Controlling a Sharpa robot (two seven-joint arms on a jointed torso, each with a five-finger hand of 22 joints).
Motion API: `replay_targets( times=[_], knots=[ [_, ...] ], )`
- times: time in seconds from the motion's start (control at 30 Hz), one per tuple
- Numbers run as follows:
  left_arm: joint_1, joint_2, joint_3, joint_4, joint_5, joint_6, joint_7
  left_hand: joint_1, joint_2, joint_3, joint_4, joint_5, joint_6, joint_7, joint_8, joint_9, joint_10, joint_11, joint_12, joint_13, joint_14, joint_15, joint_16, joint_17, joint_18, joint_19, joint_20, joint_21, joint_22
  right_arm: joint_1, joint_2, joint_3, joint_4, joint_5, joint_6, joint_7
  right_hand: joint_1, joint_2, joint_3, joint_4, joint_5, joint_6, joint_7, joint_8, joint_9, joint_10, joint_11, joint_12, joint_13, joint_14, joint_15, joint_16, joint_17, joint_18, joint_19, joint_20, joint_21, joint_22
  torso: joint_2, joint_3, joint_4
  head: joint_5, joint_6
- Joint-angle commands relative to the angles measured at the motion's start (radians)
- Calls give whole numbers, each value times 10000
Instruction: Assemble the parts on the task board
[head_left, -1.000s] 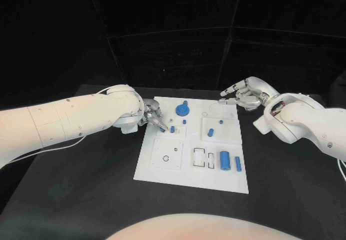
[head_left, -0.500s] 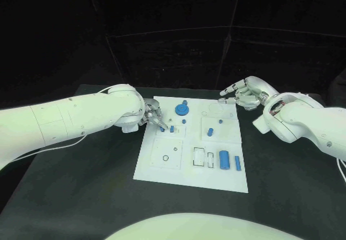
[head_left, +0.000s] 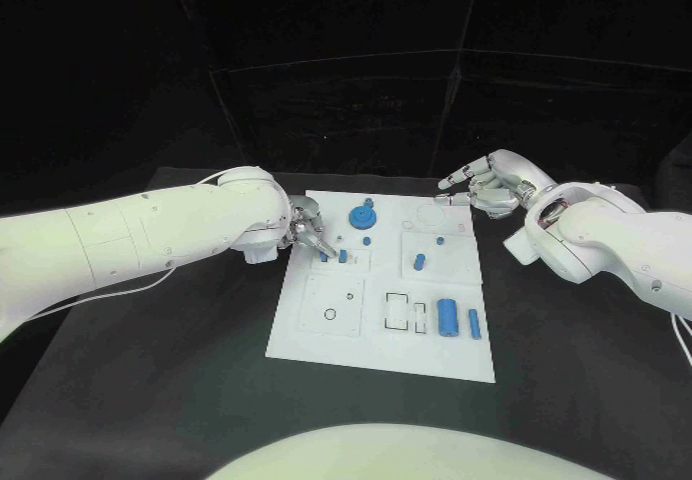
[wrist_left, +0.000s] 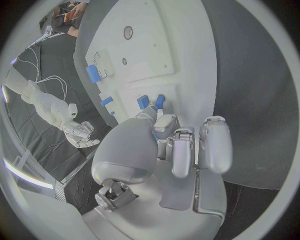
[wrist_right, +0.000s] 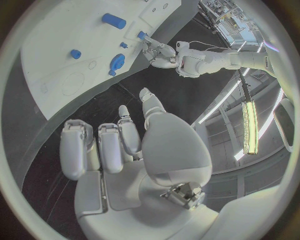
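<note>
The white board (head_left: 387, 300) is lying in the middle of the black table (head_left: 144, 380), with small blue pieces spread over it. At its left edge, the fingertips of the left hand (head_left: 307, 232) are being held over small blue pieces, above a small square plate. A blue knob (head_left: 364, 216) is sitting just beyond these pieces, and a blue cylinder (head_left: 449, 319) is lying nearer the robot. The right hand (head_left: 488, 184) is being held past the board's far right corner, fingers loosely spread and grasping nothing
</note>
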Motion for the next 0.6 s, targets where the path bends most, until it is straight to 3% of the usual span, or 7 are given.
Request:
replay_targets(
  times=[0.03, 0.23, 0.33, 0.47, 0.5, 0.6],
  knots=[
    [-75, -2, -79, -61, -31, 275, -167, -105, -279, 912, -932, 30, 9, -24, -53, 3, 6, -29, -38, -10, 1021, -66, 31, 2634, 10, -18, -36, -14, -13, 20, 3, 7, 17, 7, 56, 52, 4, 100, -59, -16, 31, 40, -31, 57, 6, -30, -30, -24, 354, 532, -58, -61, 32, 179, -67, -12, -52, -2, -10, -3, 17, -13, -7],
    [-76, -45, -88, -63, 45, 62, -185, -1039, -900, 365, -550, 36, 209, 13, 58, 50, 36, 7, -30, -26, 1021, -44, 31, 2634, 14, -22, -20, -30, -26, 20, 7, 7, 4, 7, 52, 53, -1, 99, -71, -9, 31, 41, -31, 58, 7, -47, -30, -51, 332, 527, -58, -76, 8, 183, -75, -12, -61, -19, -13, -7, 20, -10, 23],
    [-77, -91, -88, -64, 72, -239, -188, -2213, -1385, -435, 92, 38, 234, 43, 119, 98, 39, 60, -45, -71, 1021, -12, 31, 2634, 23, -37, 4, -60, -63, 20, 11, 7, -11, 7, 50, 54, -1, 99, -73, -8, 31, 41, -31, 58, 7, -49, -30, -54, 329, 527, -58, -78, 5, 183, -76, -12, -62, -21, -13, -10, 20, -8, 23],
    [-78, -201, -84, -47, 231, -827, -62, -2767, -1524, -1099, 603, 28, 86, 16, 167, 173, -91, 8, -220, -301, 1021, -63, 31, 2634, 44, -59, -16, -114, -127, 19, 21, 7, -37, 7, 47, 57, -1, 99, -73, -8, 31, 41, -31, 58, 7, -49, -30, -54, 329, 527, -58, -78, 5, 183, -76, -12, -62, -21, -14, -12, 16, -12, 62],
    [-77, -239, -83, -43, 392, -1065, 42, -2839, -1525, -1226, 722, 29, -21, 37, 138, 174, -283, 24, -530, -675, 1021, -61, 31, 2634, 50, -73, -17, -139, -161, 19, 23, 7, -42, 7, 44, 57, -1, 99, -73, -8, 31, 41, -31, 58, 7, -49, -30, -54, 329, 527, -58, -78, 5, 183, -76, -12, -62, -21, -19, -10, 11, -7, 72],
    [-73, -327, -80, -21, 730, -1622, 376, -2741, -1497, -1529, 963, 37, -772, 293, -220, 35, -1690, 242, -2526, -2884, 1021, 82, 31, 2634, 109, -236, 50, -380, -489, 19, 25, 7, -47, 7, 24, 57, -4, 97, -78, -5, 31, 40, -31, 58, 6, -55, -30, -62, 322, 525, -58, -84, -4, 186, -82, -13, -69, -34, -15, 2, 7, -20, 94]
  ],
)
